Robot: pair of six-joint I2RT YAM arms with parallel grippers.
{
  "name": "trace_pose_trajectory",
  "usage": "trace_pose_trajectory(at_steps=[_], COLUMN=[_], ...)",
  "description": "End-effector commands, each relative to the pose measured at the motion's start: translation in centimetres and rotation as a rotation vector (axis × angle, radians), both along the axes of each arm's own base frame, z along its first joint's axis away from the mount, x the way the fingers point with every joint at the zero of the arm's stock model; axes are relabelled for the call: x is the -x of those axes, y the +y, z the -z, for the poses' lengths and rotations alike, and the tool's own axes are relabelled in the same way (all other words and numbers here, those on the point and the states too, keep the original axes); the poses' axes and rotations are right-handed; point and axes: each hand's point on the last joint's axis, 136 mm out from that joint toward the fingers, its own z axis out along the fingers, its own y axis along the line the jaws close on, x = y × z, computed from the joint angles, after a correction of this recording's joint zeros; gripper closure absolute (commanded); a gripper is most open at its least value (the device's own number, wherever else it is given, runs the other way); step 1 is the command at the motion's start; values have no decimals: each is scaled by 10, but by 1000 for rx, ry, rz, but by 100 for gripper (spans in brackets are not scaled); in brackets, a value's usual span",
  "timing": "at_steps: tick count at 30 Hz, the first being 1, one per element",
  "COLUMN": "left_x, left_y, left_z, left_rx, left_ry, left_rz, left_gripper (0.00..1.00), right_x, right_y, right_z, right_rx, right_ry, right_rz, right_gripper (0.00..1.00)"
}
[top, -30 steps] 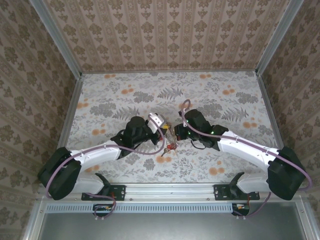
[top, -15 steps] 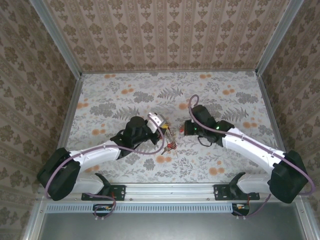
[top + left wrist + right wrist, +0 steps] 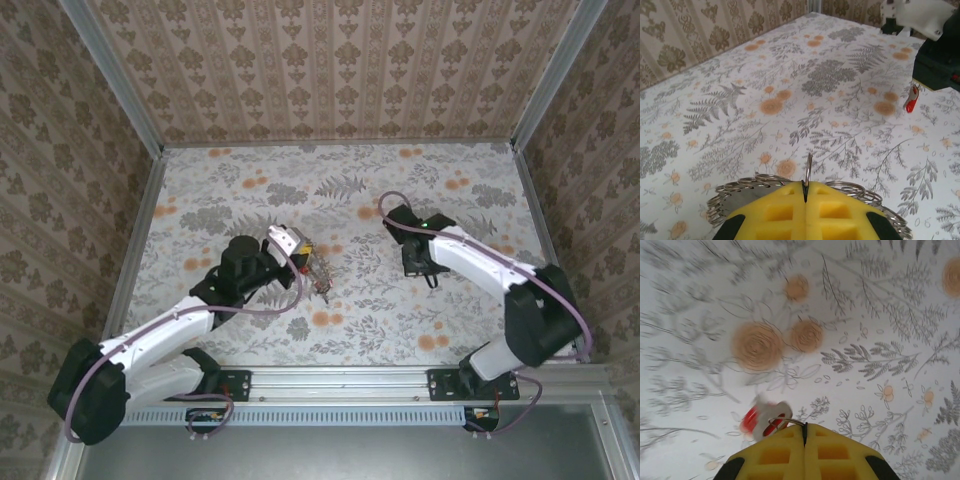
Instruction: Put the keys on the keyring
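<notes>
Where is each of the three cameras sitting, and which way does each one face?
Top external: above and behind the bases, looking down on the table; both arms show, left gripper and right gripper shut.
Left wrist: behind its yellow pads, shut on the keyring, facing across the table toward the right gripper.
Right wrist: above its own pads, looking steeply down at the table, pinching a red key.
Shared: both wrist views show that red key.
</notes>
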Motion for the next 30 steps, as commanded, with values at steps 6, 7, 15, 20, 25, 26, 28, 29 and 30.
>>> trace_pose_trajectory(at_steps=[6, 7, 15, 20, 25, 26, 28, 29, 30], left_x=[2, 3, 4, 5, 5, 5, 5, 5, 6], left_y=[5, 5, 8, 9, 9, 9, 9, 9, 9], left_z=[-9, -8, -6, -4, -3, -2, -2, -2, -2], left_rx=[27, 28, 34, 37, 34, 35, 33, 34, 33], left_ry=[-32, -32, -30, -23, -24, -23, -24, -24, -25], left_rz=[11, 12, 4, 4, 2, 2, 3, 4, 6], left_gripper=[100, 100, 100, 100, 100, 100, 100, 100, 100], right_x=[-17, -19, -34, -37, -40, -40, -38, -38, -38], right_y=[37, 41, 78, 83, 89, 90, 95, 95, 94], right_z=[35, 38, 54, 42, 25, 22, 16, 13, 11], right_rx=[-42, -52, -131, -157, -236, -269, -346, -378, -401], right_ry=[45, 48, 99, 87, 64, 63, 70, 73, 78], right_rz=[-17, -20, -85, -133, -241, -266, -323, -349, -378], right_gripper=[100, 100, 98, 78, 68, 67, 65, 65, 64])
